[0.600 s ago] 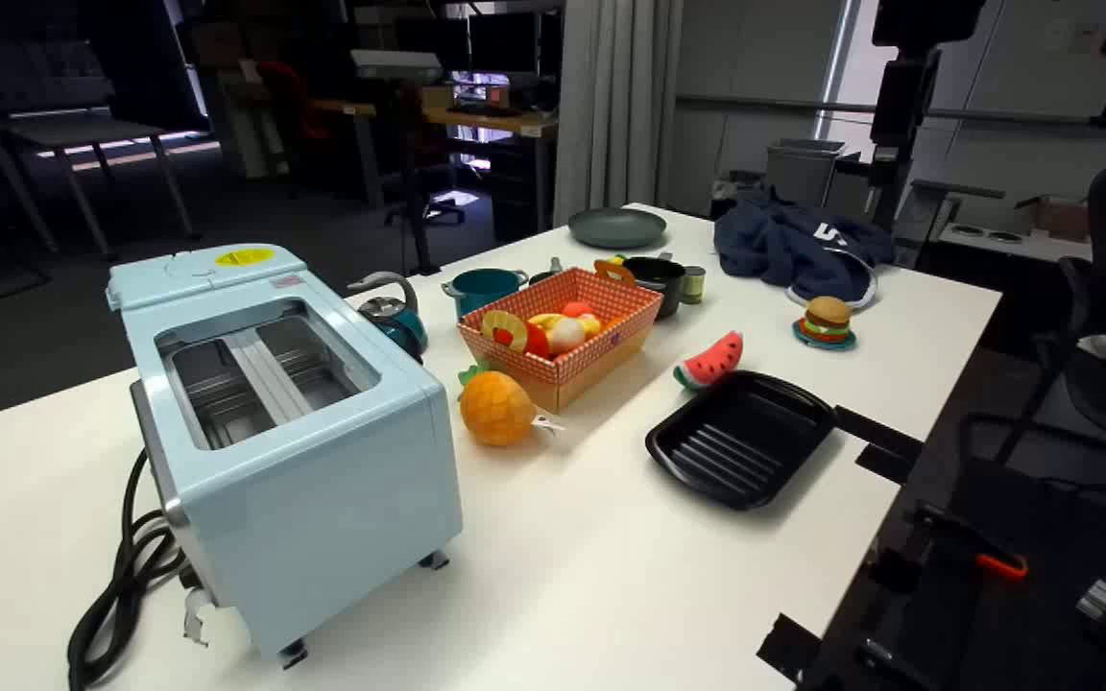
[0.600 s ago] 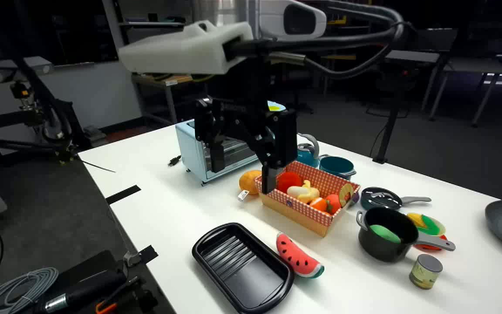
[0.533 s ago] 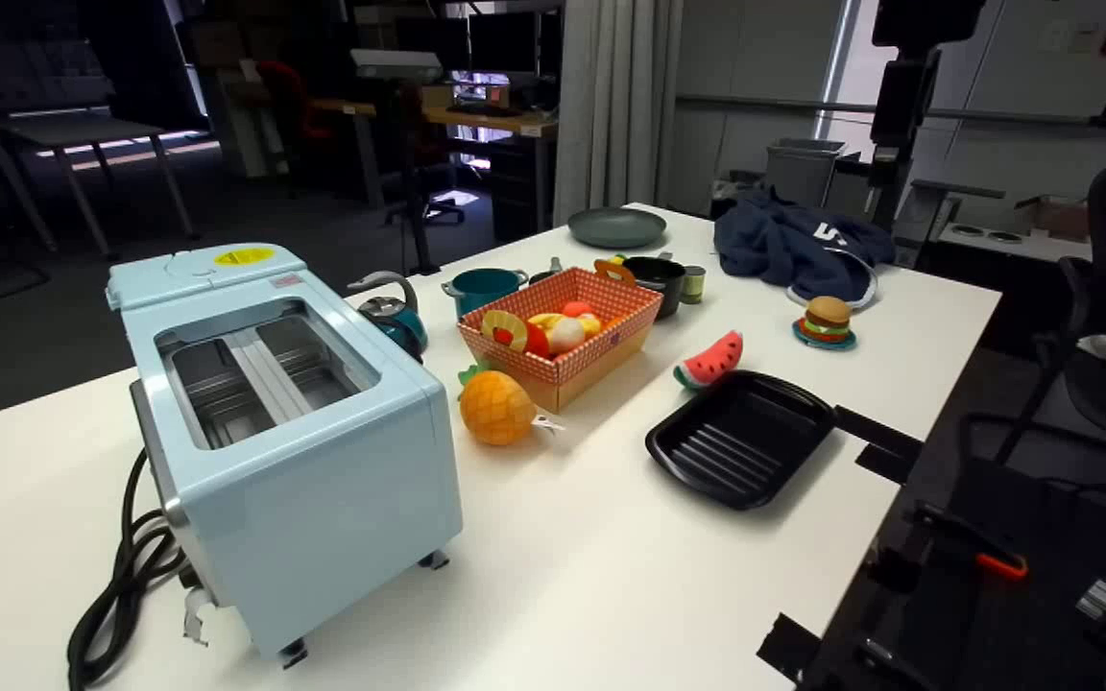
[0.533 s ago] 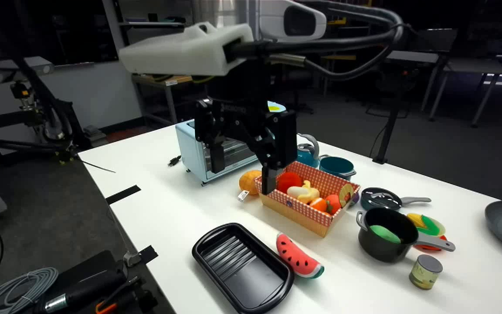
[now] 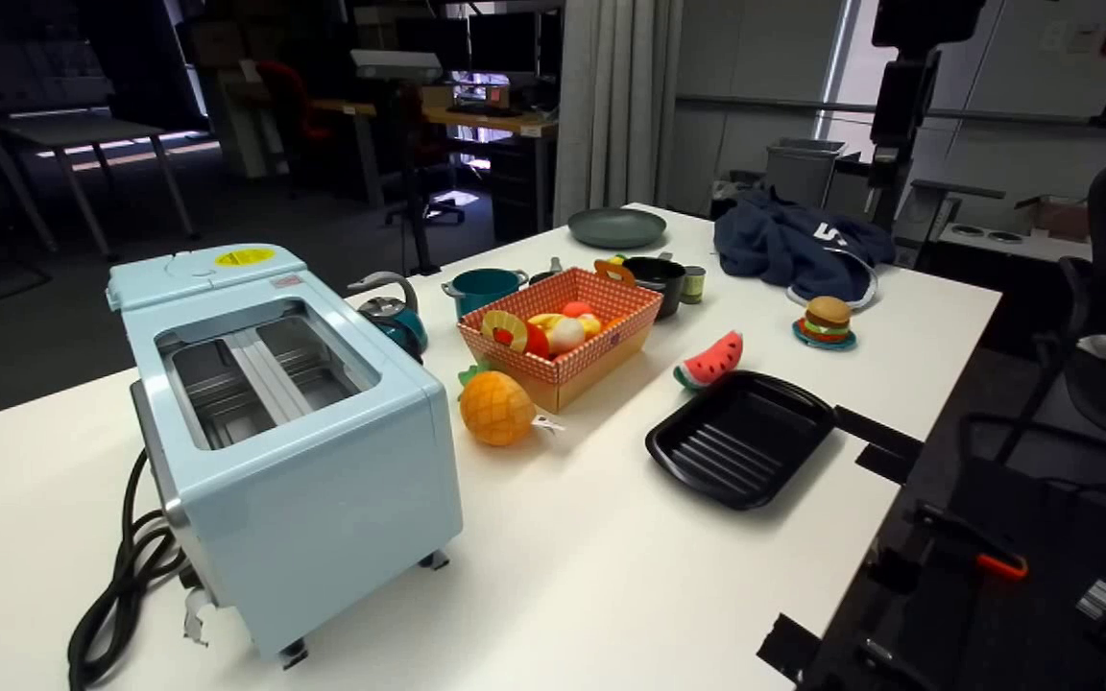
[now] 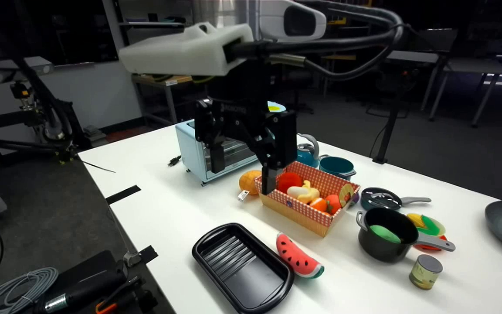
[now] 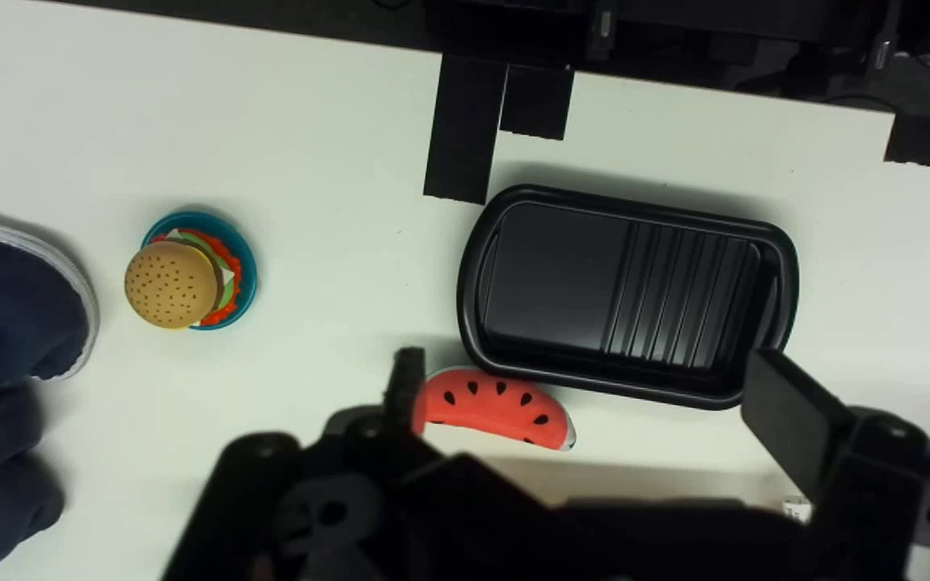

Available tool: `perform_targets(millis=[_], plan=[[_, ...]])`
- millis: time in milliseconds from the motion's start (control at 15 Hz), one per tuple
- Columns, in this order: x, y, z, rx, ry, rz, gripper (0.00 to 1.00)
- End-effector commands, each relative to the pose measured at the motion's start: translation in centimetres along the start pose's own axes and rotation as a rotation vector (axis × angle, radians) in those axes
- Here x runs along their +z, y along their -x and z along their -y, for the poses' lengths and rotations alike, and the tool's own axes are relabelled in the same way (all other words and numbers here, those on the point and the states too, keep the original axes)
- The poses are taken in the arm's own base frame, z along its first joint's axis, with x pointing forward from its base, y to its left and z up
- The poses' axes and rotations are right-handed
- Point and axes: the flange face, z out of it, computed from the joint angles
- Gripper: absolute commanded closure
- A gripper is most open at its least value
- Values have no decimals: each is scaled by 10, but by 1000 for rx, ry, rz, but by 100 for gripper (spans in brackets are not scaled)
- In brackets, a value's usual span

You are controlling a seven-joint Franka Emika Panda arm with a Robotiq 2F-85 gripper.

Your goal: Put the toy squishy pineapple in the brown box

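Note:
The toy squishy pineapple, orange-yellow with a green top and a white tag, lies on the table in both exterior views (image 5: 497, 409) (image 6: 248, 182). It is between the toaster and the near end of the brown box. The brown box (image 5: 599, 372) has red-checked lining, and it also shows in an exterior view (image 6: 295, 214); several toy fruits lie in it. My gripper (image 6: 244, 175) is open and empty, held above the table. In the wrist view the open fingers (image 7: 586, 367) frame the watermelon and pan edge. The pineapple's body is hidden there; a white tag shows by the right finger.
The light-blue toaster (image 5: 323, 480) stands beside the pineapple. A black grill pan (image 6: 242, 266) and watermelon slice (image 6: 298, 257) lie in front of the box. Teal pot (image 6: 337, 166), black pot (image 6: 388, 240) and can (image 6: 426, 271) stand beyond it. A burger toy (image 7: 174, 284) lies farther off.

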Motion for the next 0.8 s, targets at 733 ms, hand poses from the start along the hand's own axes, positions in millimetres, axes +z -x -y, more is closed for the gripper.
perform_targets(millis=[733], plan=[[-8,-58,39,-12,36,-121,0]])
